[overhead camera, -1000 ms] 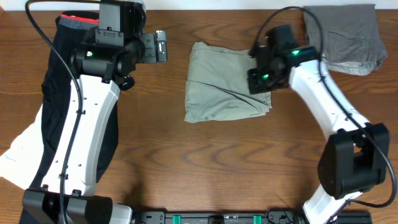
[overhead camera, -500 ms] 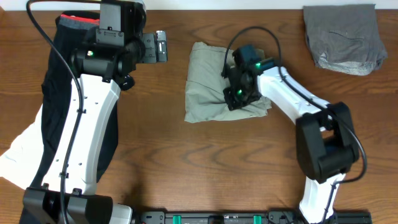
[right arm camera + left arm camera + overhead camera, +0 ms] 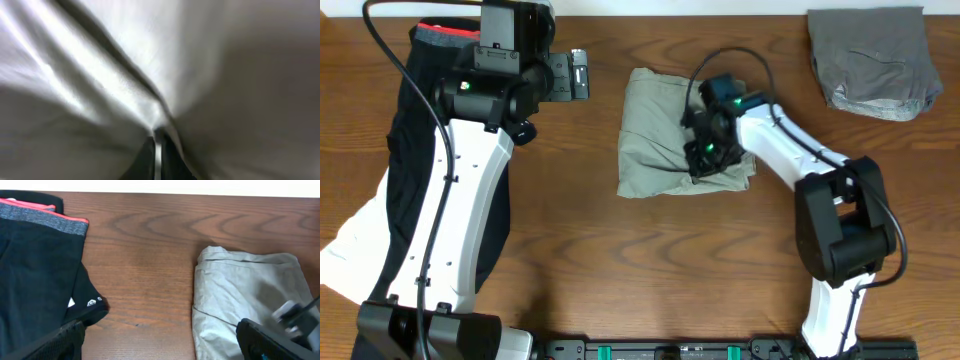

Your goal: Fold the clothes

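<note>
Right gripper (image 3: 705,152) shifted from right edge of khaki trousers (image 3: 655,130) onto their middle; we find it pressing on fabric, closed and empty. Trousers folded squarish at table (image 3: 720,270) centre, long axis unclear. Left gripper (image 3: 570,75) wide, empty.

Table (image 3: 670,260): khaki trousers (image 3: 650,150), grey garment (image 3: 875,60), black garment (image 3: 405,120)

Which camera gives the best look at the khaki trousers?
Overhead: the khaki trousers lie folded with the whole outline visible, apart from where the right gripper sits over them. Left wrist cuts part off at the frame edge; right wrist shows only blurred cloth up close.
</note>
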